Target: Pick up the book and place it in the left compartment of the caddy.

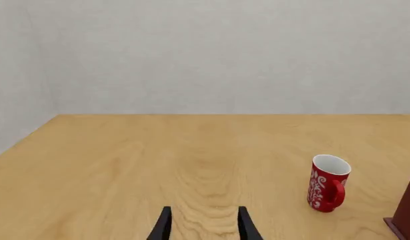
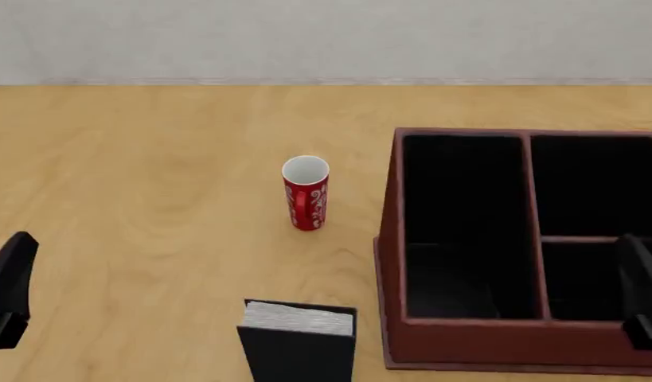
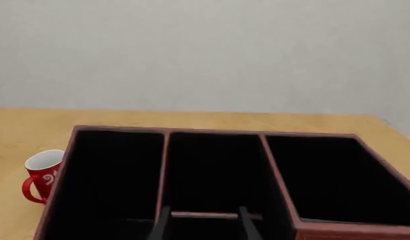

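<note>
Risk, my reading: the book (image 2: 298, 344) stands upright on the surface (image 2: 145, 199) near the front edge, page edge up, just left of the caddy (image 2: 395, 239). A sideways nudge from a finger during approach could topple it. It sits close to the caddy's left wall, so the right arm has little room on that side. The red mug (image 2: 306, 192) stands behind the book, apart from it, and could be clipped on a high carry.

The left compartment (image 2: 462, 231) is narrow; a tilted book may catch on its rim or divider.

Left gripper (image 1: 205, 222): fingers parted, nothing between them, over bare surface, well apart from the book. Right gripper (image 3: 203, 222): fingers parted likewise, empty, hovering over the caddy's middle section, touching nothing I can see.
</note>
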Controlling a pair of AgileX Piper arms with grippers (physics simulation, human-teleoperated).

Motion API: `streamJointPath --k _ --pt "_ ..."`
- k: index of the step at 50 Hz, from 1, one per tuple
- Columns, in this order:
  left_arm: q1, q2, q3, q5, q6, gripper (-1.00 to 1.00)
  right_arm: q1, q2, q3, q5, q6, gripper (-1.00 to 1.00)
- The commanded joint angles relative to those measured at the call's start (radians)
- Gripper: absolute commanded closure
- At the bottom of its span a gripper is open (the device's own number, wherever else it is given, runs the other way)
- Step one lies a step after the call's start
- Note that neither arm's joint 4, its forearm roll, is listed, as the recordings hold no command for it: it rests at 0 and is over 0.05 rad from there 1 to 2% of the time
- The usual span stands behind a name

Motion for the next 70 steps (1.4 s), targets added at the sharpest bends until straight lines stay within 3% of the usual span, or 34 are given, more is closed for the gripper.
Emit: streamJointPath --k 1,9,15,22,29,31,40,47,49,55,59,62,70 --pt "0.000 0.005 -0.003 -0.001 0.000 -1.00 0.014 0.000 -0.027 -0.007 0.019 -1.00" --pt "0.000 0.005 -0.003 -0.001 0.000 -1.00 0.067 -0.001 -0.124 0.025 0.005 -1.00" --pt "0.000 0.005 -0.003 -0.001 0.000 -1.00 0.148 -0.001 -0.258 0.130 0.015 -1.00" --pt "0.000 0.005 -0.003 -0.001 0.000 -1.00 0.249 0.015 -0.386 0.254 -0.059 -1.00" --pt "0.000 0.005 -0.003 -0.001 0.000 -1.00 0.329 0.146 -0.477 0.267 -0.088 -1.00" --pt "0.000 0.005 -0.003 -0.001 0.000 -1.00 0.352 0.200 -0.526 0.296 -0.070 -1.00" --pt "0.000 0.005 -0.003 -0.001 0.000 -1.00 0.438 0.405 -0.743 0.407 -0.138 -1.00" --pt "0.000 0.005 -0.003 -0.001 0.000 -1.00 0.503 0.515 -0.835 0.440 -0.138 -1.00" --pt "0.000 0.005 -0.003 -0.001 0.000 -1.00 0.525 0.535 -0.854 0.440 -0.168 -1.00" --pt "0.000 0.005 -0.003 -0.001 0.000 -1.00 0.597 0.637 -0.944 0.482 -0.157 -1.00" --pt "0.000 0.005 -0.003 -0.001 0.000 -1.00 0.702 0.732 -1.019 0.523 -0.160 -1.00" --pt "0.000 0.005 -0.003 -0.001 0.000 -1.00 0.720 0.763 -1.044 0.530 -0.181 -1.00" --pt "0.000 0.005 -0.003 -0.001 0.000 -1.00 0.800 0.896 -1.166 0.597 -0.147 -1.00"
